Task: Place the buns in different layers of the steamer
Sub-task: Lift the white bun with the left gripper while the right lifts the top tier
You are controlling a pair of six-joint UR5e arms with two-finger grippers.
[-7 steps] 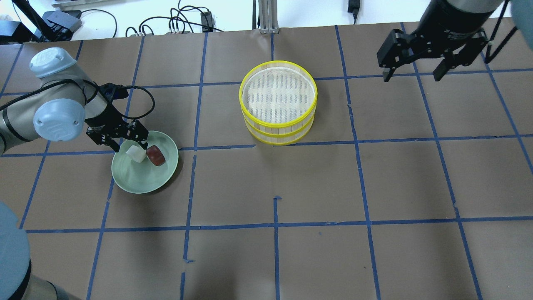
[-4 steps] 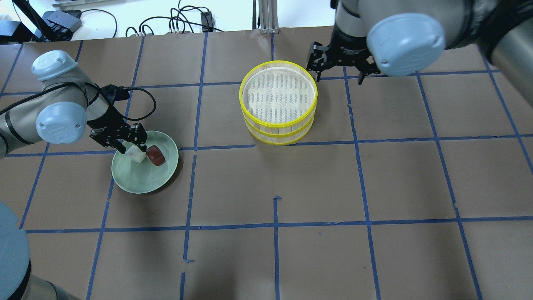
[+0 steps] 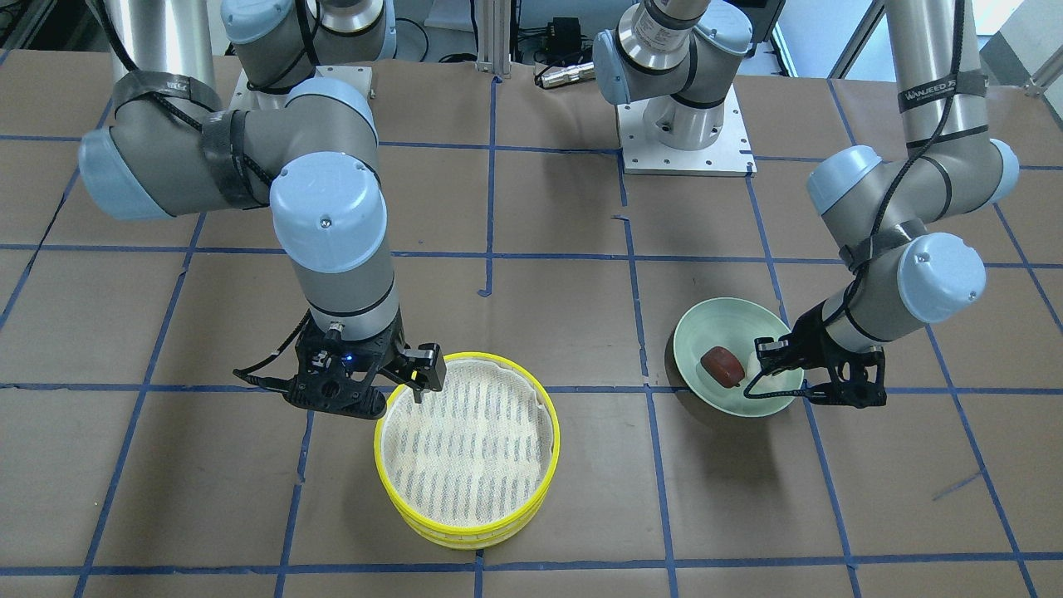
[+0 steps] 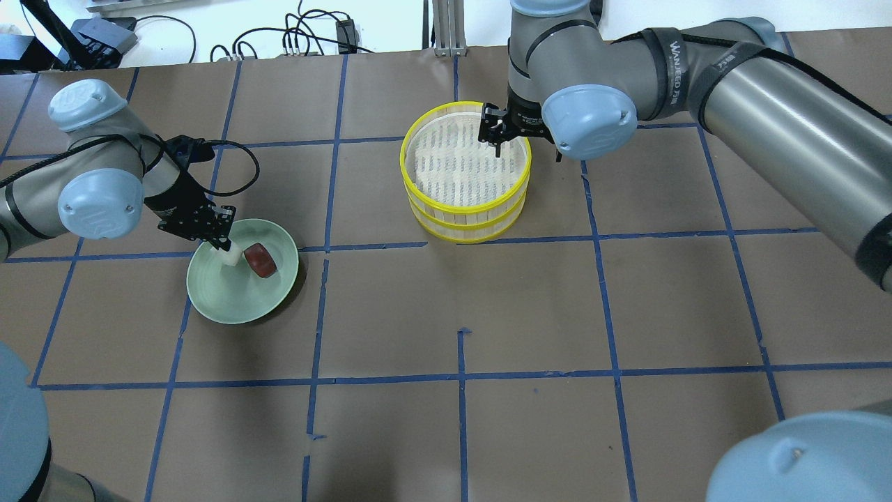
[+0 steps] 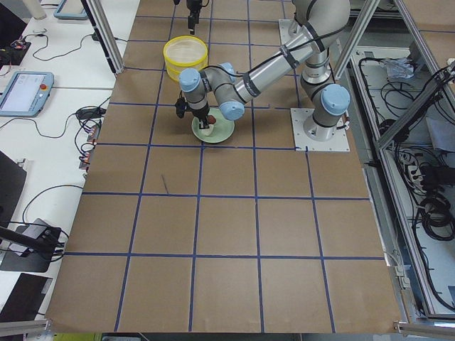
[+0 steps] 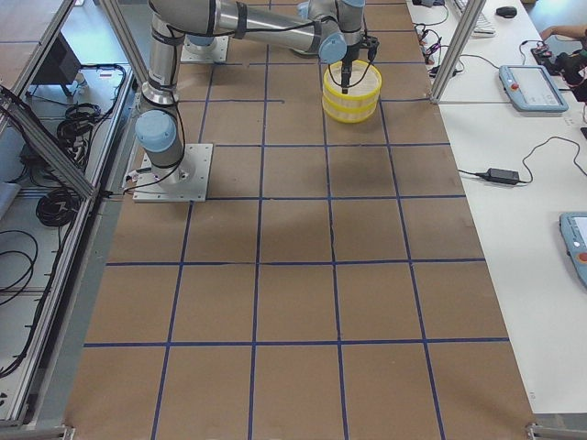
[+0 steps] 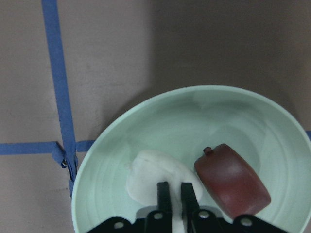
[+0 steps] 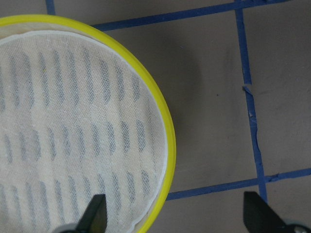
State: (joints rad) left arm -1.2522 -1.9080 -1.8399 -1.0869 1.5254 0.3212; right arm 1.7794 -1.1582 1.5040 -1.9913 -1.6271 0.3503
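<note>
The steamer (image 4: 402,162) is two stacked yellow-rimmed trays, the top one empty. My right gripper (image 8: 177,218) is open and hovers above the top tray's rim (image 8: 167,126), one finger over the tray and one over the table. It also shows in the front view (image 3: 390,394). The white bun (image 7: 150,177) and the reddish-brown bun (image 7: 232,180) lie side by side in the pale green plate (image 7: 194,111). My left gripper (image 7: 175,191) is down in the plate with its fingers pinched on the white bun (image 4: 230,256). The reddish-brown bun (image 4: 260,260) lies just to its right.
The plate (image 4: 230,300) sits on the brown paper table at the left, the steamer at the middle back. Blue tape lines grid the table. Cables and a metal post (image 4: 446,28) lie beyond the far edge.
My right arm swung in from the far right to above the steamer's rim. My left gripper's fingers closed from open around the white bun to pinched on it.
</note>
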